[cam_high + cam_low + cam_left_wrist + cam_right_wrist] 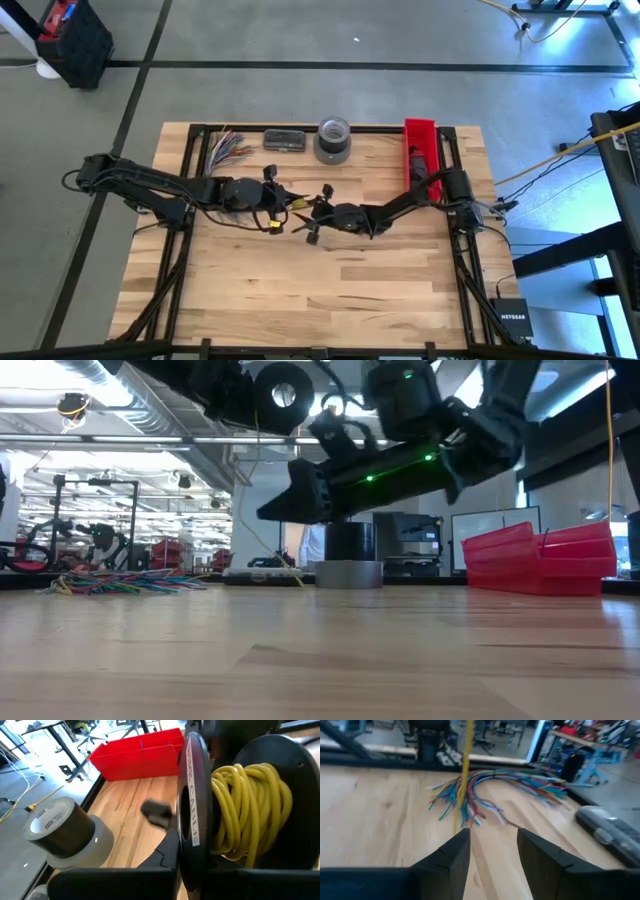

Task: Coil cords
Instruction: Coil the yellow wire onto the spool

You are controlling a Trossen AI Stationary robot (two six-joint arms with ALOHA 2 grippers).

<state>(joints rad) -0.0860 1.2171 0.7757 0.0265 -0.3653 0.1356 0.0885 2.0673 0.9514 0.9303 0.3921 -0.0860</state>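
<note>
Meeting over the middle of a wooden bench (330,290), two dark arms reached in from opposite sides. The left gripper (272,208) carried a black spool (192,815) wound with yellow cord (250,810), held up off the bench; its fingers were closed. The right gripper (492,852) sat just right of the spool, its fingers (452,855) spread apart with nothing between them. A single yellow strand (466,760) ran straight across the right wrist view. The cords (228,146), a loose fan of red, green, white and yellow wires, lay flat at the far left corner, well apart from both grippers. Along the far edge, to their right, sat a dark case (285,139), then a grey tape roll (333,139), and a red bin (420,150) stood at the far right.
</note>
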